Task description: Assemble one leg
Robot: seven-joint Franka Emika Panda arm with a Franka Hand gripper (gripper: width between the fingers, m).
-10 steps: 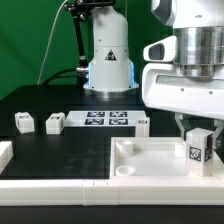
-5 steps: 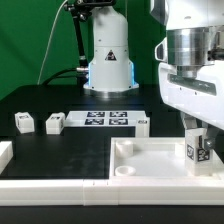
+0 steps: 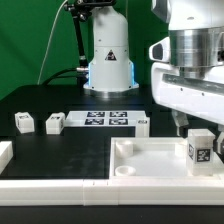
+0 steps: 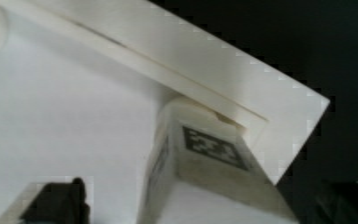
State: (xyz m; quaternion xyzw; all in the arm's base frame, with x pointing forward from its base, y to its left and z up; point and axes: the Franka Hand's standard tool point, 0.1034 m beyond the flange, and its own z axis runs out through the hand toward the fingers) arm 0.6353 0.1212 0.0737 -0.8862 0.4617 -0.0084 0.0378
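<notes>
A leg (image 3: pixel 200 150), a small white block with a black-and-white tag, stands upright in the white panel's (image 3: pixel 150 158) corner at the exterior view's right. My gripper (image 3: pixel 198 127) hangs just over its top. One finger (image 3: pixel 180 123) shows beside the leg, apart from it. In the wrist view the leg (image 4: pixel 215 150) rises between my gripper's (image 4: pixel 202 205) dark fingers (image 4: pixel 60 200) with a gap on each side, over the panel (image 4: pixel 69 110). The jaws are open.
Three more legs (image 3: pixel 22 121) (image 3: pixel 53 123) (image 3: pixel 142 124) lie on the black table around the marker board (image 3: pixel 105 119). A white part (image 3: pixel 5 152) sits at the left edge. The robot base (image 3: pixel 108 60) stands behind.
The gripper has kept its height and opened wider at the leg's top. The leg still stands in the corner.
</notes>
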